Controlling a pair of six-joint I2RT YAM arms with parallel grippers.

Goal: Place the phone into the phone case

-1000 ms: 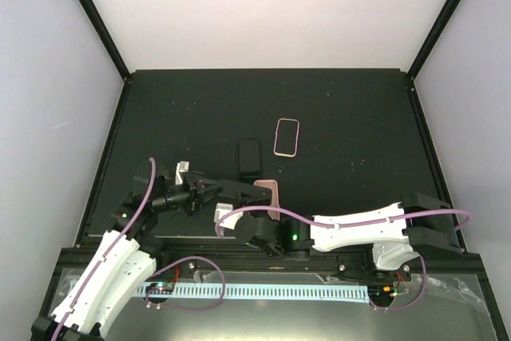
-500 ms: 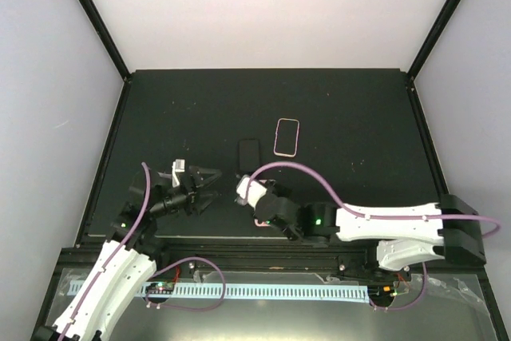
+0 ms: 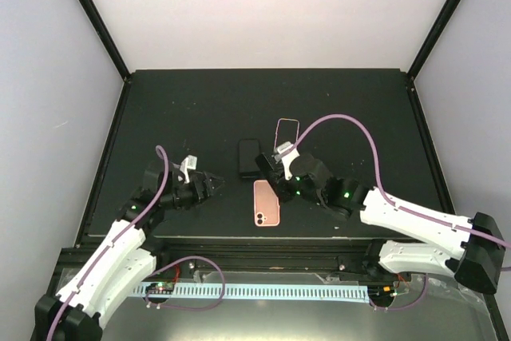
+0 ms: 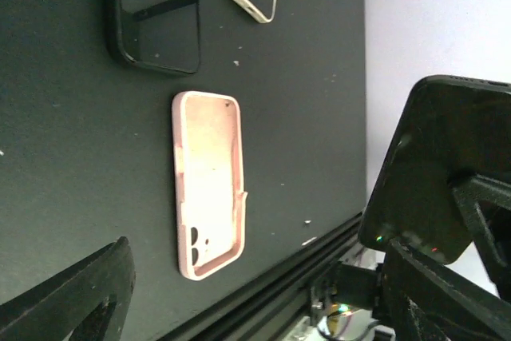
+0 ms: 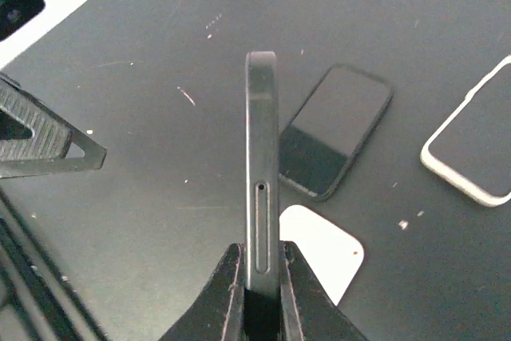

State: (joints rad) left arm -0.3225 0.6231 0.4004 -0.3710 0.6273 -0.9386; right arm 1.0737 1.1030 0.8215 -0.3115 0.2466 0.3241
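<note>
Status: roughly halfway, my read.

Done: the right gripper (image 5: pixel 262 257) is clamped on the phone (image 5: pixel 262 141). It holds the phone by its lower end, edge-on and upright, clear of the table (image 3: pixel 359 109).

Not done: the phone isn't in any case. The pink case (image 4: pixel 209 197) lies flat with its open side up and nothing in it, just on the near side of the right gripper, toward the arm bases. The right wrist view shows a pale shape right under the held phone. That's probably this case, but I can't confirm it.

The left gripper (image 3: pixel 209 185) has its jaws spread wide and holds nothing. It sits off to the left of the pink case, not touching it.

Also there: a second phone (image 3: pixel 249 157) lies flat, screen up, just left of the right gripper. A pale case (image 3: pixel 287 135) lies just beyond the right gripper, with a phone already in it.

Left to do, as I judge it:
- tip the phone flat
- line it up over the pink case, matching the camera cutout end
- press it in, probably with the left gripper bracing the case
</note>
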